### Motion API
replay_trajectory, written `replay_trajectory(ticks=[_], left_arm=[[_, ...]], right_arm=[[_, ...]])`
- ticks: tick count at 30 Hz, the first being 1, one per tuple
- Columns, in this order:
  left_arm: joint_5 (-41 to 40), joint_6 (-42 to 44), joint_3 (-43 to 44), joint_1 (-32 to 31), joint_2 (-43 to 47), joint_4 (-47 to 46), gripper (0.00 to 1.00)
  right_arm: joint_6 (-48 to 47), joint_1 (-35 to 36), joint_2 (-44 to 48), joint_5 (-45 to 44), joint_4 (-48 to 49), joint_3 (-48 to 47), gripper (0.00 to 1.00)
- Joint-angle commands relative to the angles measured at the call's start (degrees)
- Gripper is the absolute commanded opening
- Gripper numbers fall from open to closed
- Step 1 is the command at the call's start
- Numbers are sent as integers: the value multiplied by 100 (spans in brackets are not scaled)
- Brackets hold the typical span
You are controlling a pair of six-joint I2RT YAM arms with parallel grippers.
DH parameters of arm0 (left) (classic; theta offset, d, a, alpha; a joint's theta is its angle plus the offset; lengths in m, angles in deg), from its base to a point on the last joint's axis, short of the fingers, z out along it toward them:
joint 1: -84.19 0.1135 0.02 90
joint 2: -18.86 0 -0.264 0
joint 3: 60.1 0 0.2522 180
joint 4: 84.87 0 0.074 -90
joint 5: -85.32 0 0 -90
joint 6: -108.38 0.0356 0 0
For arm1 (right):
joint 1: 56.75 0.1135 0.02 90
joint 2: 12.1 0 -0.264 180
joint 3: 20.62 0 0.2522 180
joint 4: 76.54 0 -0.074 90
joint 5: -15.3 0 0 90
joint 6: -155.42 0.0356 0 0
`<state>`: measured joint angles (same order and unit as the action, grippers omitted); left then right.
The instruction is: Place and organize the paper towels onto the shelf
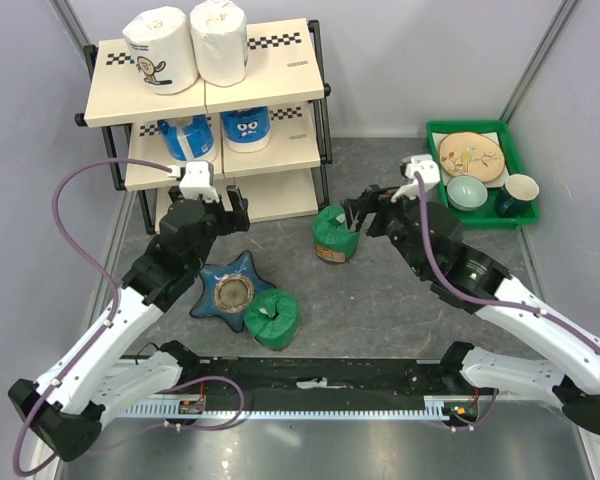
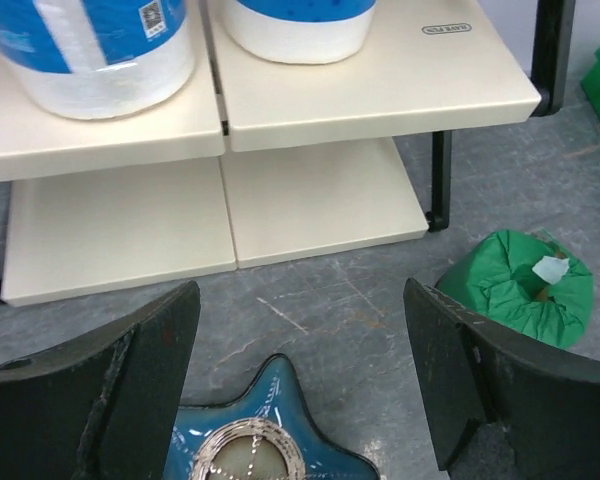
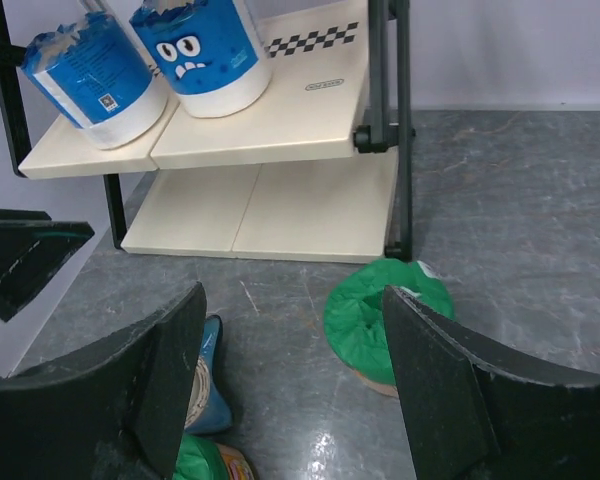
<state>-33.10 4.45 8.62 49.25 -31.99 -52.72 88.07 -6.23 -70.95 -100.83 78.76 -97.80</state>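
1. Filling the shelf (image 1: 280,75) is partly done: two white paper towels (image 1: 218,40) stand on top, two blue rolls (image 1: 245,125) in the middle, and the bottom board (image 1: 275,195) is bare.
2. One green roll (image 1: 332,235) sits just in front of the right gripper (image 3: 292,300). The other green one (image 1: 272,318) touches the star dish (image 1: 230,290).
3. The right gripper and the left gripper (image 2: 298,300) both gape wide and hold nothing.
4. Next, I think, the right gripper must drop around its green roll and squeeze.
5. Only the top view shows the white rolls.

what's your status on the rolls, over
Both jaws open, empty. White rolls top tier, blue rolls middle. Green rolls on the table. Star dish in front of shelf, beside near green roll.
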Motion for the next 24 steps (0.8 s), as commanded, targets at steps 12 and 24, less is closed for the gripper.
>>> replay_trajectory(ticks=[12,24], left_arm=[[2702,-241,-609,3228,409,-1549,93],[2623,-830,-592,3854,-390,-2436,93]], right_arm=[[178,10,1226,-560,-980,629,81],[327,10,1701,-823,-1349,840,82]])
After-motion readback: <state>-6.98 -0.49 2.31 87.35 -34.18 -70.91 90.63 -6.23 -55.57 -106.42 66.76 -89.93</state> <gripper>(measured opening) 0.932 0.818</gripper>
